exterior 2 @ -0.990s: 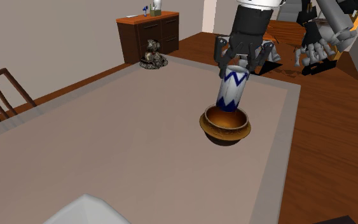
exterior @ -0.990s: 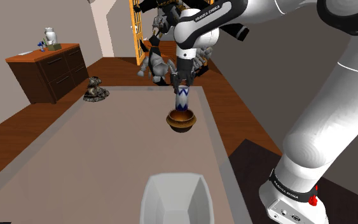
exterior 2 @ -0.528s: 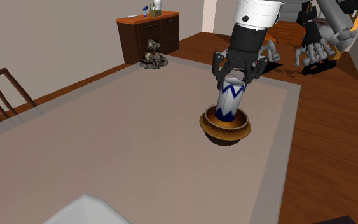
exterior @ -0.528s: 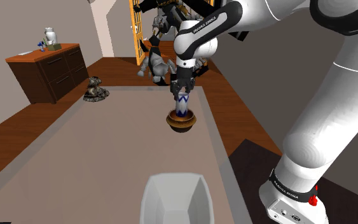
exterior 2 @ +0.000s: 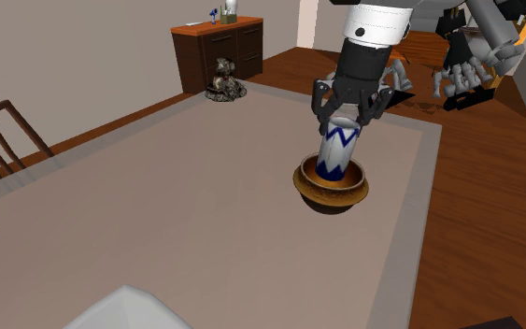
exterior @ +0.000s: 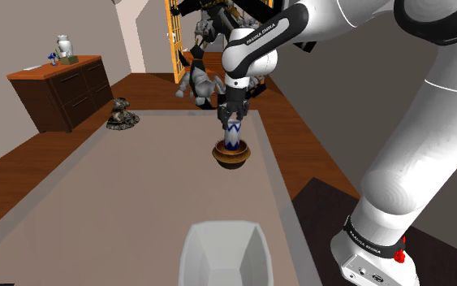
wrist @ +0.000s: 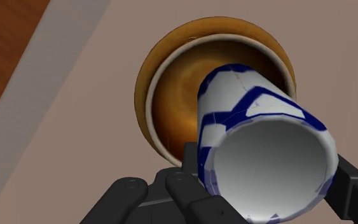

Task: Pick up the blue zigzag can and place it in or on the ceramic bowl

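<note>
On the grey-brown tabletop (exterior: 137,211), which is bordered by a paler band, everything relevant is gathered toward the far end; the white Franka arm (exterior: 413,122) is stretched from its stand over that end, so that the hand is brought onto the target from above; a white tub (exterior: 222,256) is seen at the near edge, well apart from the work, and a dark wooden dresser (exterior: 60,89) is set against the wall beyond; neither is involved. The brown bowl (exterior 2: 331,187) is stood upright on the tabletop; the blue zigzag can (exterior 2: 337,150) is held inside it, its base down in the hollow and its body leaned toward the rim; its pale top is turned up toward the wrist camera. The gripper (exterior 2: 348,107) is hung directly over the can's top; the fingers (wrist: 355,188) are seen closed on either side of that top, still holding it. The placing is judged all but done; what is left is for the can to be set down and let go, and the hand then to be lifted straight up, so that the leaning can is not dragged over.
</note>
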### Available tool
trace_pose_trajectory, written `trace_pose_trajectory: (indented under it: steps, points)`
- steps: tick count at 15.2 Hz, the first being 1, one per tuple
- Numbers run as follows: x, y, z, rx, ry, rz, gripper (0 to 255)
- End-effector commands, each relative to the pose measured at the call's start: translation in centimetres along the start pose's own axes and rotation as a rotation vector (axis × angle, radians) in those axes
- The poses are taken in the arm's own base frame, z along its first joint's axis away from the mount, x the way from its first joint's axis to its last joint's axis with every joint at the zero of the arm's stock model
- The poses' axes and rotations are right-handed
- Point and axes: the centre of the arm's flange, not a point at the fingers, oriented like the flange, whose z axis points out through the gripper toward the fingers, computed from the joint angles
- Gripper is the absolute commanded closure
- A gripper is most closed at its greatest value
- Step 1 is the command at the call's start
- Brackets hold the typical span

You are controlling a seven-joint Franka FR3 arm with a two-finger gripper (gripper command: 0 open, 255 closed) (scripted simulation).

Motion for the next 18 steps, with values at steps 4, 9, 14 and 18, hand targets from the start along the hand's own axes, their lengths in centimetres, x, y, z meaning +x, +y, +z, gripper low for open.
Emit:
trace_pose_trajectory:
  steps: [4,9,14,18]
  points:
    - [0.0,0.0,0.0,0.000,0.001,0.000,0]
    - [0.0,0.0,-4.0,0.000,0.001,0.000,0]
    - [0.0,0.0,-5.0,0.000,0.001,0.000,0]
    - [0.0,0.0,-5.0,0.000,0.001,0.000,0]
